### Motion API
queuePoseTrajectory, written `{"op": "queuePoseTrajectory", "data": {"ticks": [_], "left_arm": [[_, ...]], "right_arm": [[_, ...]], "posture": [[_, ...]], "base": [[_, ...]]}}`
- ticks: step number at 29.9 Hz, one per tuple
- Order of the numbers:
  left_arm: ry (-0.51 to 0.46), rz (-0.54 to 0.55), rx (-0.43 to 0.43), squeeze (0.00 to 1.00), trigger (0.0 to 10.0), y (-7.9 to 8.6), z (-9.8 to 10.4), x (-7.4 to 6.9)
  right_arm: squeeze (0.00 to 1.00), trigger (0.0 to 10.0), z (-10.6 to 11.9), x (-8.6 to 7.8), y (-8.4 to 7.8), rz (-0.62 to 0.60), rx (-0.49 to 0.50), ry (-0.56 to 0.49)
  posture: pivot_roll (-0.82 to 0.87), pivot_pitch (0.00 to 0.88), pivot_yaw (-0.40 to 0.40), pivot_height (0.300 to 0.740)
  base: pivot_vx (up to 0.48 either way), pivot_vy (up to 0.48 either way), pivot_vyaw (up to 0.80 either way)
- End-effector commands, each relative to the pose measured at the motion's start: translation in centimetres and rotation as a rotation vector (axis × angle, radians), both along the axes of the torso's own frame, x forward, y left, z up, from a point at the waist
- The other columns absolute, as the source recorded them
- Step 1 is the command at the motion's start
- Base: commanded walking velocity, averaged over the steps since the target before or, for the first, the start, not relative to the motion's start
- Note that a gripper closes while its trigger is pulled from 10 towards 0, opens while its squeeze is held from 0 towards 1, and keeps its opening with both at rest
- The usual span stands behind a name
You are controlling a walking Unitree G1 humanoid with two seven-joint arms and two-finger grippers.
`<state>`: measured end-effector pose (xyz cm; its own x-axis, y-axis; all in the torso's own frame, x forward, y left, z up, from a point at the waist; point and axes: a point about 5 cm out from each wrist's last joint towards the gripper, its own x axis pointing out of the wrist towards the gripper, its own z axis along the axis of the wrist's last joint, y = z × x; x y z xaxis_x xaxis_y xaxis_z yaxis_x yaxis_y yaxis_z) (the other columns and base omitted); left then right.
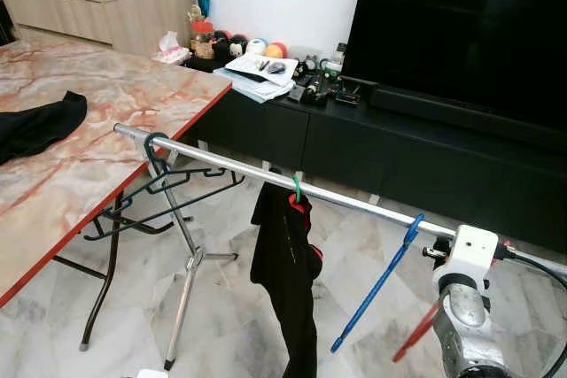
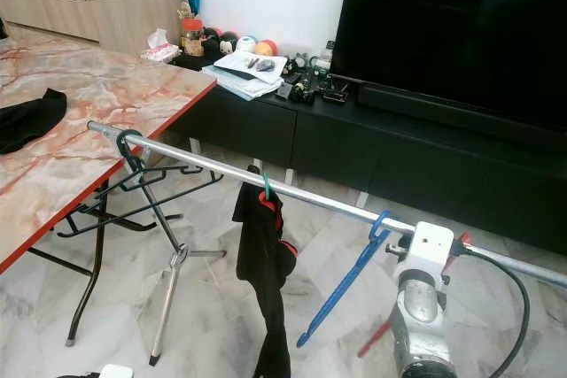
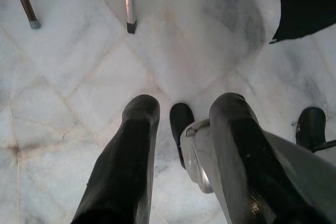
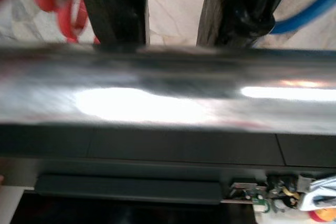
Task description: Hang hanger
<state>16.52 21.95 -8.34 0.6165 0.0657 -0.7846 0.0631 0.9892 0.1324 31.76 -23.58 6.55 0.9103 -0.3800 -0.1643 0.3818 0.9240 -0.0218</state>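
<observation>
The red hanger [image 1: 416, 332] hangs low beside the right arm's wrist, just under the silver rail [image 1: 266, 174], slanting down toward the floor. In the right wrist view its red loop sits by one finger [image 4: 113, 3] of the right gripper [image 4: 173, 9], whose fingers stand spread on either side of a gap — whether they grip it I cannot tell. The rail runs crosswise, touching close above them. A blue hanger [image 1: 381, 281] hangs just beside. The left gripper [image 3: 181, 145] idles, spread, over the floor.

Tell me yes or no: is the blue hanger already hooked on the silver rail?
Yes, the blue hanger has its hook over the silver rail and dangles below it, beside the black garment.
</observation>
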Motion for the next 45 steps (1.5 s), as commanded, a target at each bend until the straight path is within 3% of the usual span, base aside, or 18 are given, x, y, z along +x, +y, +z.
{"op": "queuePoseTrajectory", "data": {"ticks": [1, 22, 36, 45], "left_arm": [[0.031, -0.001, 0.000, 0.00, 10.0, 0.1, -0.3, -0.7], [0.050, -0.024, 0.003, 0.00, 10.0, 0.0, -0.4, -0.8], [0.041, -0.041, 0.007, 0.00, 10.0, -1.0, 0.3, 1.6], [0.055, -0.043, 0.008, 0.00, 10.0, -0.7, 0.0, 0.9]], "right_arm": [[0.00, 10.0, -0.4, -0.4, -0.5, -0.022, 0.006, 0.019], [0.00, 10.0, 0.0, -1.6, -3.8, -0.153, -0.041, 0.026], [0.00, 10.0, 1.5, -2.9, -8.7, -0.293, -0.086, 0.020], [0.00, 10.0, 2.3, -3.5, -10.7, -0.348, -0.116, 0.028]], "posture": [[0.11, 0.000, -0.068, 0.740], [0.10, 0.000, -0.067, 0.740], [0.10, 0.000, -0.059, 0.740], [0.09, 0.000, -0.057, 0.740]], "base": [[0.000, 0.000, 0.00], [0.000, 0.000, 0.00], [0.000, 0.000, 0.00], [0.000, 0.000, 0.00]]}}
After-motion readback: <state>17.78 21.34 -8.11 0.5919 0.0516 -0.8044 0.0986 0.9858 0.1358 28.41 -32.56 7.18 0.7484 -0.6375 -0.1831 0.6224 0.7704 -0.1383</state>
